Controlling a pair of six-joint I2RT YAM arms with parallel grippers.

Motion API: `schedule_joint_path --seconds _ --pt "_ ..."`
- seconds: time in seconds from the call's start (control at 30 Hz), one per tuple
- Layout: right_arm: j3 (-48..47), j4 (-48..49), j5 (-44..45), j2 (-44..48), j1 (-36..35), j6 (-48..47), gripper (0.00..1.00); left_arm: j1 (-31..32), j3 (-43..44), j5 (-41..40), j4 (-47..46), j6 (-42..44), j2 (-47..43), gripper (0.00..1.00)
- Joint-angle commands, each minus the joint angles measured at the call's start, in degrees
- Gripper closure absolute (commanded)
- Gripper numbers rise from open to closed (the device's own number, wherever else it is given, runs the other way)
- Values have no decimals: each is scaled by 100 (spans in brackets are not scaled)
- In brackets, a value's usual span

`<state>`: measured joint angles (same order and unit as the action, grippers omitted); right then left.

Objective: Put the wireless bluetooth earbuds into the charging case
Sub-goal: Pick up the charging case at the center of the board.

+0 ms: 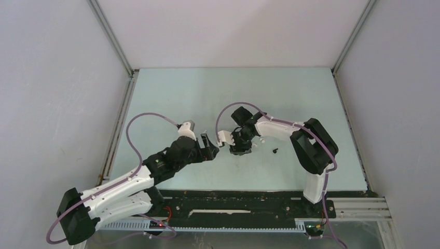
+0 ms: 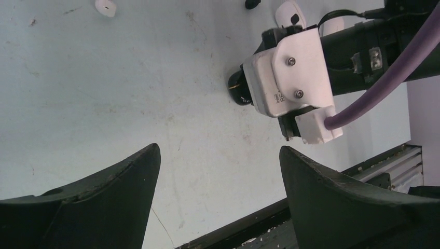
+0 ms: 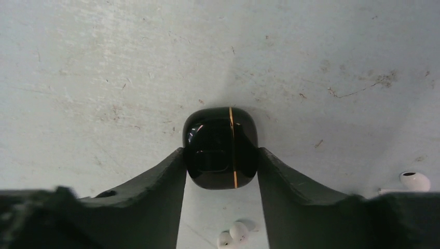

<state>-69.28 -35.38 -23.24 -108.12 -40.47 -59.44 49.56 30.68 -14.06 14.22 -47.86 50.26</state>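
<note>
A glossy black charging case (image 3: pixel 220 140) with a thin gold line lies closed on the table. My right gripper (image 3: pixel 221 155) is shut on it, one finger pressed against each side. From above, the right gripper (image 1: pixel 241 149) hides the case. A white earbud (image 3: pixel 232 234) lies on the table behind the case between the fingers, and another white earbud (image 3: pixel 414 181) lies to the right. A black earbud (image 1: pixel 275 151) and a white earbud (image 1: pixel 263 140) lie just right of the gripper. My left gripper (image 2: pixel 219 155) stands wide open over bare table, close to the left of the case (image 2: pixel 237 88).
The right wrist's white camera housing (image 2: pixel 290 78) and purple cable (image 2: pixel 384 83) hang close in front of my left fingers. The two grippers nearly meet at the table's middle. A black rail (image 1: pixel 233 202) runs along the near edge.
</note>
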Motion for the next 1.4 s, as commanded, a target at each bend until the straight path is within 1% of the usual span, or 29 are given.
schedule_joint_path --seconds 0.0,0.07,0.17,0.27,0.37,0.43,0.53,0.63,0.7,0.77,0.87,1.03,1.1,1.23,1.37 --pt "-183 -55 101 -52 -99 -3 55 -6 -101 -251 -173 -153 -212 9" --pt "-183 -62 52 -12 -98 117 63 -7 -110 -289 -125 -158 -270 9" --pt "-134 -147 -129 278 26 425 71 -3 -101 -364 6 -156 -433 10" --pt "107 -135 -410 977 224 764 73 -7 -237 -415 -55 -179 -714 11" --pt "350 -137 -856 1954 452 1114 73 -7 -291 -266 -321 -87 -814 12" --pt "451 -146 -1067 2571 535 1351 73 0 -151 94 -598 125 -596 13" --pt "653 -54 -997 3343 511 1652 71 124 259 799 -1086 316 -41 16" --pt "1010 145 -883 3876 470 1901 71 384 1040 1278 -1010 379 618 18" --pt "1252 308 -842 4186 444 2056 70 536 1628 1449 -759 521 1051 18" --pt "1432 344 -835 4410 472 2089 70 588 1951 1730 -778 553 1372 18" --pt "1627 341 -794 4626 505 2079 70 590 2122 1987 -969 317 1709 21" --pt "1806 341 -809 4936 547 2152 70 598 2330 2331 -1118 19 2214 29" --pt "1813 390 -858 4985 613 2216 70 603 2421 2366 -1016 -78 2371 30" --pt "1812 445 -953 5066 660 2268 70 603 2383 2278 -1037 -154 2427 31" --pt "1812 435 -1006 5105 648 2287 69 599 2362 2347 -1095 -169 2447 38"
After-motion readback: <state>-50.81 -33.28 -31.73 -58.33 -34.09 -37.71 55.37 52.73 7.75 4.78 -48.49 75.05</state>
